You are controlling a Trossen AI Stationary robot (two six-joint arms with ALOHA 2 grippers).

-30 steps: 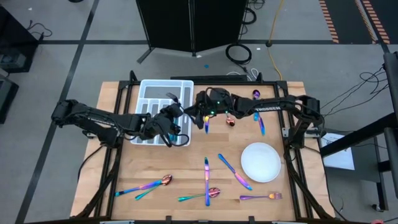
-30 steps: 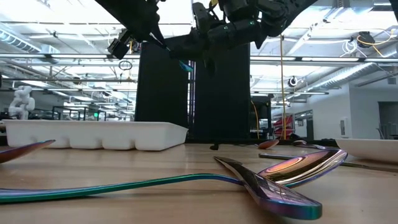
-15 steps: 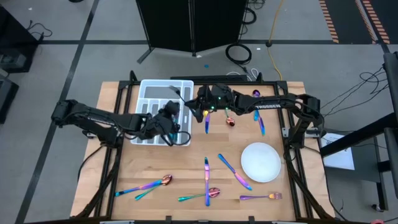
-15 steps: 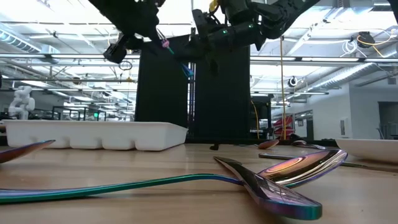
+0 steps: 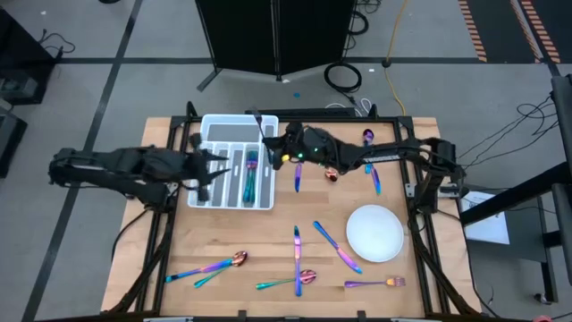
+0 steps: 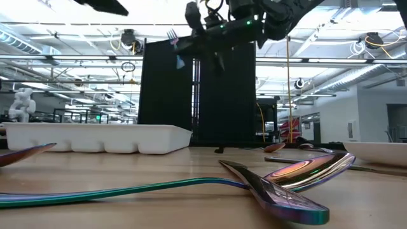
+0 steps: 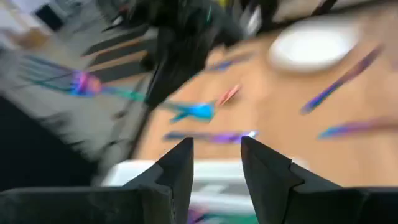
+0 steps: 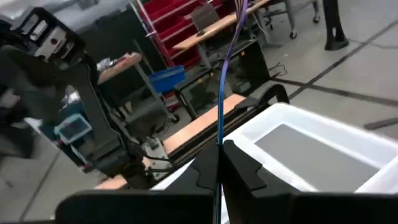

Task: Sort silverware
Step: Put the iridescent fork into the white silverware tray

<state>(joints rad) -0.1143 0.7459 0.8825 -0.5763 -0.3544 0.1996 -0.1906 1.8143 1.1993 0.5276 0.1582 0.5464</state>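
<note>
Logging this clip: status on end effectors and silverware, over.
Left end effector open, empty, beside the tray. Right end effector shut on a fork, raised over the tray's far corner. Several pieces loose on table. Nothing in the way.

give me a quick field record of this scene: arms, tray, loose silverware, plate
left gripper: open, empty, over the tray's left edge
right gripper: shut on a fork, above the tray's far right corner
tray: white, divided, utensils lying in a right-hand slot
loose silverware: scattered on the table's near and far halves
plate: white, empty, near right
</note>
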